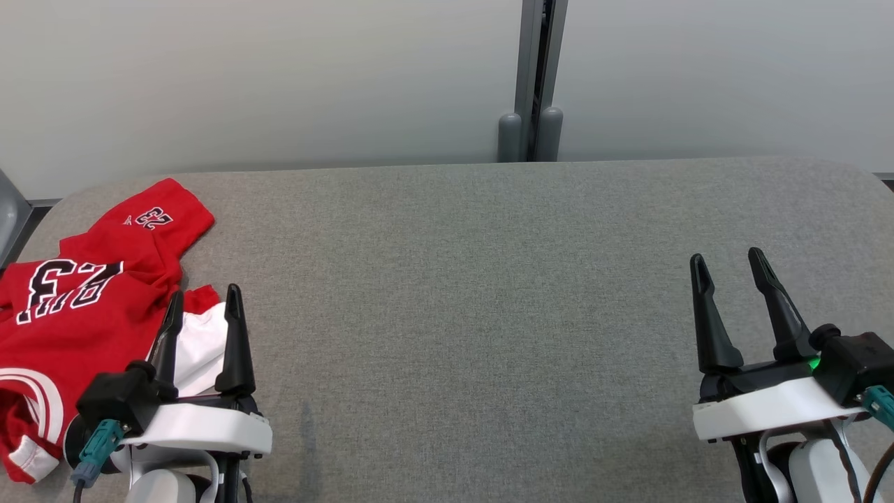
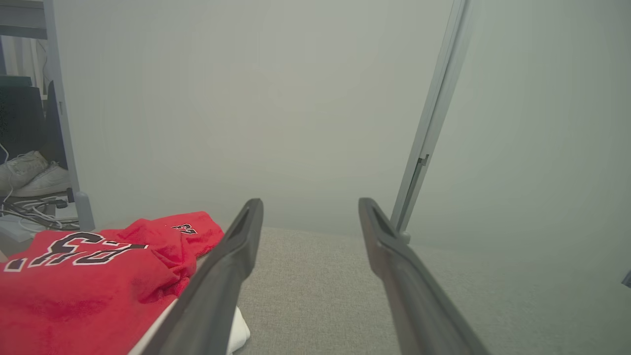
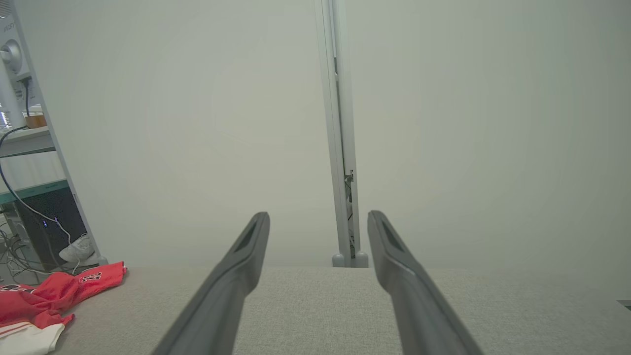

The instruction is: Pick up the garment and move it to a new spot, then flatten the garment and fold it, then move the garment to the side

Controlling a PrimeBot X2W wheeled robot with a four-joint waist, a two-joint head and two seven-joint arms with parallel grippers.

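desk: we see a broad grey woven top with rounded corners, bare ahead of both arms.
garment: a crumpled red jersey of soft knit, with black-and-white numerals and white trim. It lies just left of our left end effector, its long axis running roughly along those fingers, with a white fold under them.
left end effector: fingers apart, holding nothing; we judge it much the nearer arm.
right end effector: fingers apart and empty; the garment lies far to its left.
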